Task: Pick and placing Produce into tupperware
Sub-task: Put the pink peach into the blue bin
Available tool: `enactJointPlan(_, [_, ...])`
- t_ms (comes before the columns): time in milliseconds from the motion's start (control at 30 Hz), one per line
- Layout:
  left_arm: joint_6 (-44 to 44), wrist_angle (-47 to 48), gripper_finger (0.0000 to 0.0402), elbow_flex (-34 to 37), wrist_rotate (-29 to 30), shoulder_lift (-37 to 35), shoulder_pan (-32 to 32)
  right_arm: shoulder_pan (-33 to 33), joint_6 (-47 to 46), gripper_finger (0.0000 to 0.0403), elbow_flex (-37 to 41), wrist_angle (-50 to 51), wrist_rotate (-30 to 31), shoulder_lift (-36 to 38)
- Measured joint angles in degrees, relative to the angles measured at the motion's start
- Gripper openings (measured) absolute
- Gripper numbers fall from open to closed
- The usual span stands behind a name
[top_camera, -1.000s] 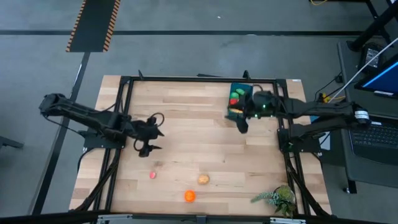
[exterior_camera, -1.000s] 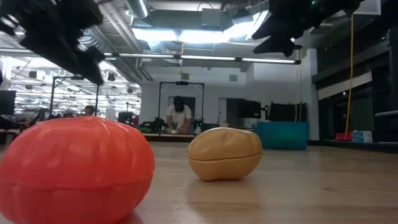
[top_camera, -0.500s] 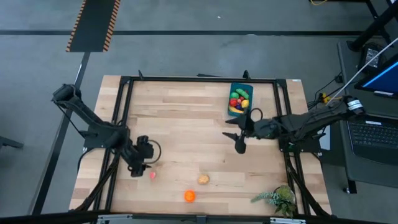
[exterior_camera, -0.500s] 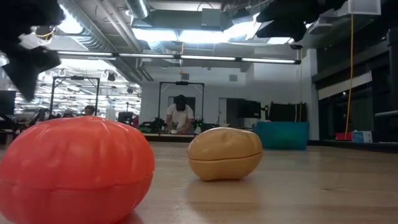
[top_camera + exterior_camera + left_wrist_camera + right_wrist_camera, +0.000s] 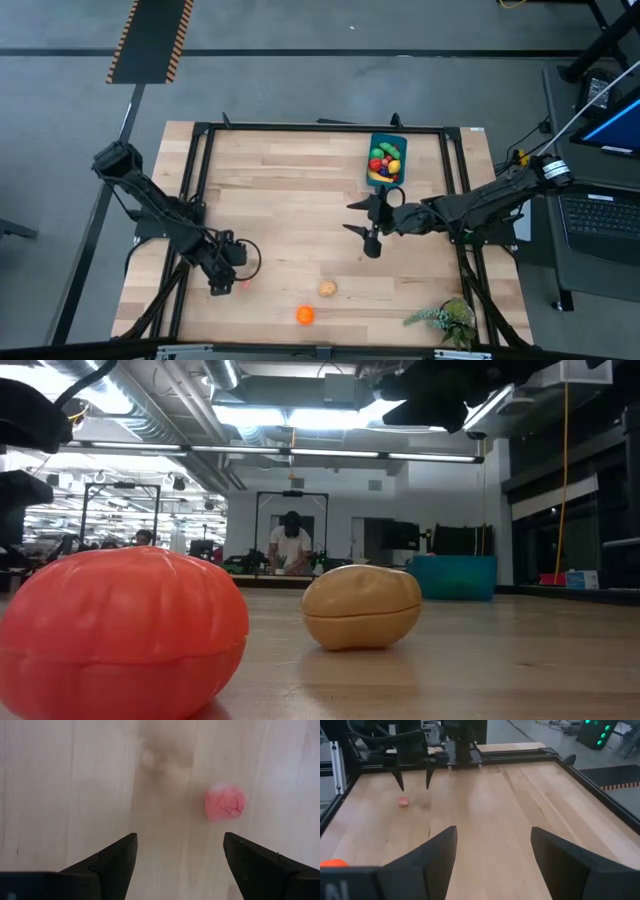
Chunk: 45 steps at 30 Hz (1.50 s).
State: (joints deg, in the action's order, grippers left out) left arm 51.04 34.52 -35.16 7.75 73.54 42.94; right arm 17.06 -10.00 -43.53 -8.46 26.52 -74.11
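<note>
The blue tupperware [image 5: 386, 160] stands at the far right of the table with several colourful produce pieces inside. Three produce pieces lie loose near the front: a small pink one [image 5: 245, 283], a tan one [image 5: 327, 289] and an orange one [image 5: 305, 315]. My left gripper [image 5: 222, 284] points down, open, just left of the pink piece [image 5: 225, 804], which lies beyond its fingertips and not between them. My right gripper [image 5: 358, 228] hovers open and empty over the table's middle right, nearer than the tupperware.
A leafy green sprig [image 5: 446, 320] lies at the near right corner. A black frame [image 5: 320, 126] runs round the table's edge. Bare wood lies between the two grippers. In the low view the orange piece [image 5: 120, 630] and tan piece [image 5: 362, 605] sit close to the camera.
My left gripper has swung toward the table's near left and sunk, tipping to point down beside the pink piece. My right gripper has gone from beside the tupperware toward the near edge and the table's middle, a little lower. Both stay open.
</note>
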Motion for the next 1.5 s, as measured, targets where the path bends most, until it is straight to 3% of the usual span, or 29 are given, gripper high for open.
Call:
enactJointPlan(367, [-0.1, -10.03, 0.0286, 0.02, -0.81, 0.44, 1.73, 0.01, -0.38, 0.0255, 0.0, 0.05, -0.02, -0.04])
enactJointPlan(567, [1.36, -10.71, 0.0286, 0.01, 2.56, 1.49, 4.23, 0.02, -1.75, 0.0255, -0.02, 0.09, -0.04, -0.85])
enactJointPlan(967, [1.38, -12.48, 0.0286, -0.32, 4.96, 11.8, 4.68, 0.0, -1.47, 0.0255, -0.02, -1.21, -0.07, -2.82])
enactJointPlan(1500, [2.85, -13.87, 0.0286, -0.1, 7.91, 12.61, 4.7, -0.02, -7.72, 0.0255, -0.02, -0.06, -0.09, -2.82])
